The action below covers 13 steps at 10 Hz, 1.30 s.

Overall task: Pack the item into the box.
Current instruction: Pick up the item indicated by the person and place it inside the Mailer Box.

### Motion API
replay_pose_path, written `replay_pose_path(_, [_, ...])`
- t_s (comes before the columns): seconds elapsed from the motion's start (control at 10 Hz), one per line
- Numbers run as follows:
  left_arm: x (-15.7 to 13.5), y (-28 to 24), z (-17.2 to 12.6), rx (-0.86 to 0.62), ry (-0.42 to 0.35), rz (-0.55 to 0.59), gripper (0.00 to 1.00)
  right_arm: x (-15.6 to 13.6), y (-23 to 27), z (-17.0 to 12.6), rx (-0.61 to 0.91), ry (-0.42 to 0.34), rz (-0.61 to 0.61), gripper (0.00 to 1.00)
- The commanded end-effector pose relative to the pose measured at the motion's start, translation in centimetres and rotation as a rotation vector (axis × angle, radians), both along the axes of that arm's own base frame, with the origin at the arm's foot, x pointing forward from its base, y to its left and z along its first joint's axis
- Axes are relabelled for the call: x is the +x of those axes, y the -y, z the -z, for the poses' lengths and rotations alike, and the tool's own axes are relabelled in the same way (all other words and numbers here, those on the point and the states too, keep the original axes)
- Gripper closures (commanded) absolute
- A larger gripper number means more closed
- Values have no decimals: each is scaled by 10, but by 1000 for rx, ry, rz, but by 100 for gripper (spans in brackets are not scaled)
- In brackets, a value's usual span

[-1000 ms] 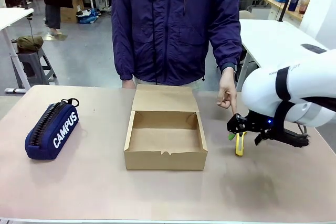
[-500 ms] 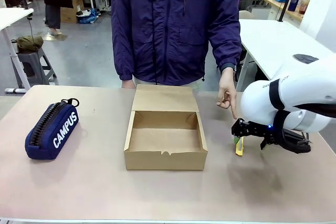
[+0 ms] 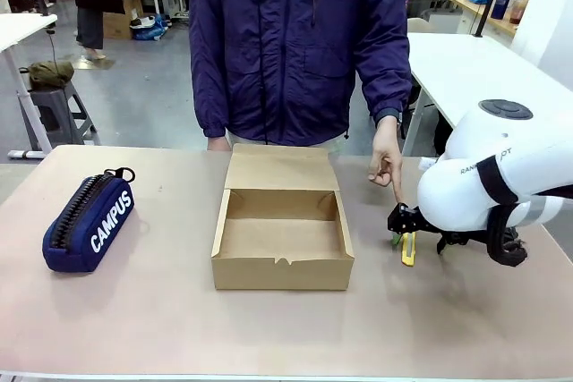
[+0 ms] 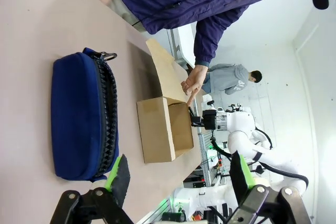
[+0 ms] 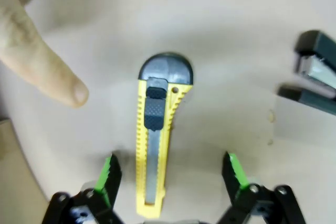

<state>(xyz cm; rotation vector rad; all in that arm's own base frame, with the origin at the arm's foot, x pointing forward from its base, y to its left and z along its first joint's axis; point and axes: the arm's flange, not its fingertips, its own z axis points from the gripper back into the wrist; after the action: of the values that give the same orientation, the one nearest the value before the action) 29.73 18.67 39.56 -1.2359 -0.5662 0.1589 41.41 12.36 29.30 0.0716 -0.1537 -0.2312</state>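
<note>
The yellow utility knife (image 5: pixel 155 145) lies flat on the table, black end away from me; in the front view the knife (image 3: pixel 408 249) rests right of the box. My right gripper (image 5: pixel 170 174) hangs just above it, open, one green pad on each side, touching nothing; in the front view the right gripper (image 3: pixel 399 226) is partly hidden by the white arm. The person's index finger (image 5: pixel 50 72) points down beside the knife. The brown cardboard box (image 3: pixel 282 234) stands open mid-table with its lid flap back. My left gripper (image 4: pixel 176 174) is open, above the table near the pencil case.
A navy "CAMPUS" pencil case (image 3: pixel 90 219) lies at the left of the table. A black stapler (image 5: pixel 315 72) sits close to the knife in the right wrist view. The person stands at the far edge behind the box, a hand (image 3: pixel 386 157) near my right arm.
My right arm has turned and lowered over the knife, its gripper settling closer to the table. The knife, the box and the person's pointing hand have stayed put.
</note>
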Motion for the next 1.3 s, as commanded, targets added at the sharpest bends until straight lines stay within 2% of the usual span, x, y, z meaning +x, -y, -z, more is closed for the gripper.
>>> replay_pose_path(0.0, [0,1,0,-10,29,2,0,9,-10,0,7,23,12,0])
replay_pose_path(0.3, [0,1,0,-10,29,2,0,10,-12,-2,-4,34,8,0])
replay_pose_path(0.4, [0,1,0,-10,29,2,0,11,-12,-1,-15,33,7,4])
replay_pose_path(0.5, [0,1,0,-10,29,2,0,11,-11,-1,-40,34,3,39])
replay_pose_path(0.6, [0,1,0,-10,29,2,0,11,-11,-1,-56,29,1,63])
replay_pose_path(0.7, [0,1,0,-10,29,2,0,11,-12,0,-62,27,-3,98])
replay_pose_path(1.0, [0,1,0,-10,29,2,0,12,-15,3,-66,23,-8,100])
replay_pose_path(1.1, [0,1,0,-10,29,2,0,12,-16,4,-67,23,-9,93])
replay_pose_path(1.2, [0,1,0,-10,29,2,0,13,-16,6,-56,12,-11,100])
